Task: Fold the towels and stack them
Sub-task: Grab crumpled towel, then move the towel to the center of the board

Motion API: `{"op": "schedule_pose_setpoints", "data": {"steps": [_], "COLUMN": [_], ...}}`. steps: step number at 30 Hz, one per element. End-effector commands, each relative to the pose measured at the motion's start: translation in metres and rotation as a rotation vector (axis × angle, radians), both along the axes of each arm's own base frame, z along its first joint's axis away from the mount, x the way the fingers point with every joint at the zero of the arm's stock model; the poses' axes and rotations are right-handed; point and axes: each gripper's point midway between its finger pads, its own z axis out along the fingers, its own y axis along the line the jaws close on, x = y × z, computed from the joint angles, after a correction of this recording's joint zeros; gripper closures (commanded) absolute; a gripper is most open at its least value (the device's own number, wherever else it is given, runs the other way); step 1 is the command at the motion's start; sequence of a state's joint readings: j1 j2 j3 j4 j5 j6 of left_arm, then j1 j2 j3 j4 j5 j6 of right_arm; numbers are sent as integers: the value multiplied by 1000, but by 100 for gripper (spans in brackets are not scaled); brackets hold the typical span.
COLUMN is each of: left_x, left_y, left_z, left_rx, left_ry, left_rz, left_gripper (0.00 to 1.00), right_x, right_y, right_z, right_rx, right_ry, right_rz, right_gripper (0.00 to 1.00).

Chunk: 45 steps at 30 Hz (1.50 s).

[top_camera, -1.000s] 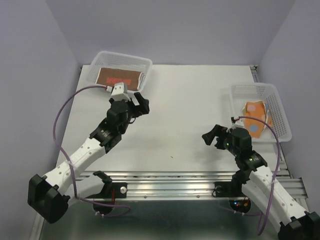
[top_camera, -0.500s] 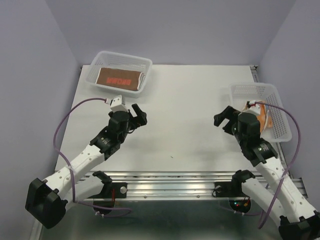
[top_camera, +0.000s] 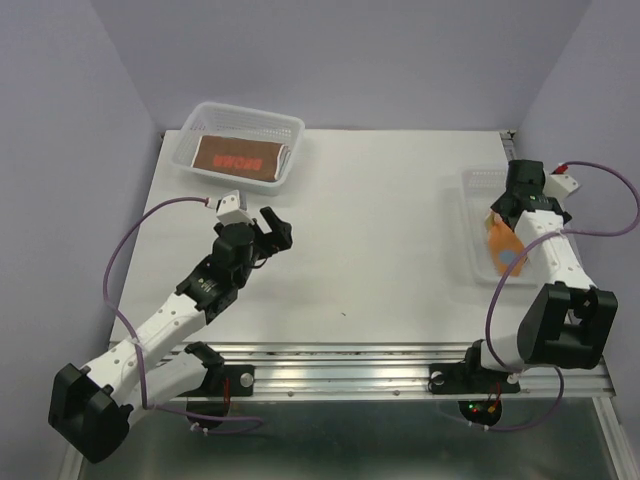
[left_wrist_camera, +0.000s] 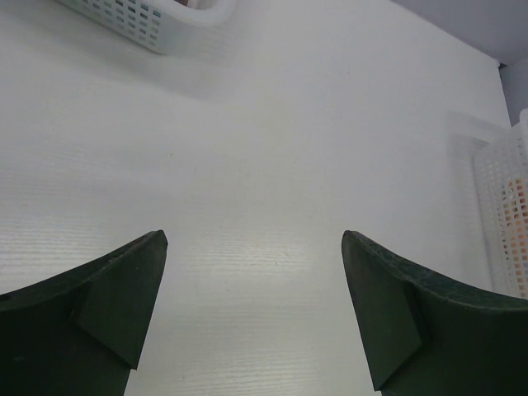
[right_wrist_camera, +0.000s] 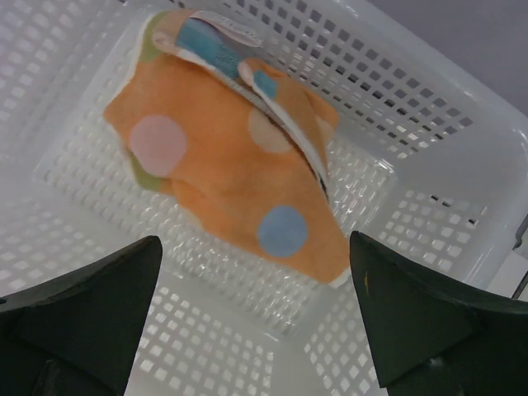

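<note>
Swung my right jaws over the orange towel [right_wrist_camera: 231, 173] in its basket [right_wrist_camera: 466, 144]; both pairs gape empty; white table [top_camera: 380, 230], lilac walls [top_camera: 350, 60].

**Three camera views**

The top camera looks down from above and behind the arm bases [top_camera: 222, 378] over the whole table [top_camera: 380, 230]. The left wrist camera sits low, facing far and right across the tabletop, catching the right basket [left_wrist_camera: 502, 206] edge. The right wrist camera hangs close above that basket, sharing its orange towel [right_wrist_camera: 231, 181] with the top view.
</note>
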<state>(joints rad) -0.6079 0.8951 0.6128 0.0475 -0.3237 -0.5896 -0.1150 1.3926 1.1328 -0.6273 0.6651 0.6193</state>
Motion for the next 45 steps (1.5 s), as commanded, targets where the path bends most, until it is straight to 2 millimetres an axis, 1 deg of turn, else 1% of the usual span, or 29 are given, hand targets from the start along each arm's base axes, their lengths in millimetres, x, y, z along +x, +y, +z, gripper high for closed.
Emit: {"op": "schedule_pose_setpoints", "data": {"steps": [1, 3, 5, 6, 7, 11, 13, 14, 15, 17, 19, 20, 21, 23, 24, 25, 27, 28, 30, 31, 33, 34, 37, 38, 40, 42, 43, 44, 45], "left_x": [2, 3, 3, 4, 4, 3, 2, 2, 2, 1, 0, -1, -2, -4, -5, -5, -5, -6, -6, -6, -7, -7, -8, -9, -10, -11, -12, -12, -13], "left_y": [2, 0, -2, -2, -3, -2, 0, 2, 3, 6, 9, 13, 14, 16, 17, 17, 18, 18, 17, 16, 14, 14, 14, 14, 15, 15, 16, 16, 16], "left_z": [15, 15, 10, 10, 8, 7, 5, 4, 5, 6, 8, 6, 7, 9, 7, 9, 10, 10, 11, 12, 13, 14, 13, 14, 16, 17, 17, 18, 17], "left_rx": [-35, -33, -27, -28, -23, -22, -24, -20, -21, -19, -24, -17, -24, -30, -30, -37, -40, -42, -46, -50, -56, -57, -60, -64, -78, -86, -93, -94, -95], "left_ry": [-54, -51, -37, -33, -25, -18, -18, -17, -19, -22, -27, -23, -26, -34, -31, -37, -40, -41, -41, -44, -44, -45, -42, -45, -48, -49, -43, -44, -43], "left_rz": [21, 11, 9, 9, 7, 10, 19, 26, 31, 39, 54, 71, 77, 82, 81, 82, 86, 86, 79, 75, 66, 65, 65, 64, 67, 69, 72, 71, 71], "left_gripper": [1, 1, 1, 1, 1, 1, 1, 1, 1, 1, 1, 1, 1, 1, 1, 1, 1, 1, 1, 1, 1, 1, 1, 1, 1, 1, 1, 1, 1], "right_x": [0, 0, 7, 11, 12, 19, 24, 26, 30, 30, 31, 28, 28, 25, 24, 23, 19, 13, 8, 7, 0, -6, -26, -37, -56, -64, -53, -53, -49], "right_y": [-23, -31, -37, -39, -41, -48, -48, -46, -45, -41, -38, -35, -33, -25, -20, -6, 11, 27, 47, 77, 112, 145, 182, 200, 223, 231, 220, 220, 214], "right_z": [-17, -34, -59, -64, -80, -96, -101, -104, -104, -103, -80, -75, -40, -10, 12, 45, 86, 110, 141, 154, 180, 198, 231, 243, 253, 253, 225, 224, 208], "right_rx": [17, 23, 54, 68, 90, 84, 89, 97, 102, 116, 108, 109, 80, 77, 70, 67, 71, 83, 109, 179, 226, 278, 284, 293, 344, 377, 381, 382, 395], "right_ry": [12, 34, 53, 48, 84, 125, 110, 106, 91, 71, -2, -25, -118, -204, -261, -351, -453, -518, -581, -616, -685, -730, -802, -824, -846, -837, -752, -750, -692], "right_rz": [20, 11, 23, 24, 18, 0, 15, 26, 34, 47, 59, 72, 89, 124, 159, 238, 327, 395, 489, 636, 808, 966, 1137, 1227, 1355, 1411, 1322, 1321, 1274], "right_gripper": [0, 0, 0, 0, 0, 0, 7, 14, 38, 68, 99, 99, 99, 99, 99, 99, 99, 99, 99, 99, 99, 99, 99, 99, 98, 94, 32, 32, 0]}}
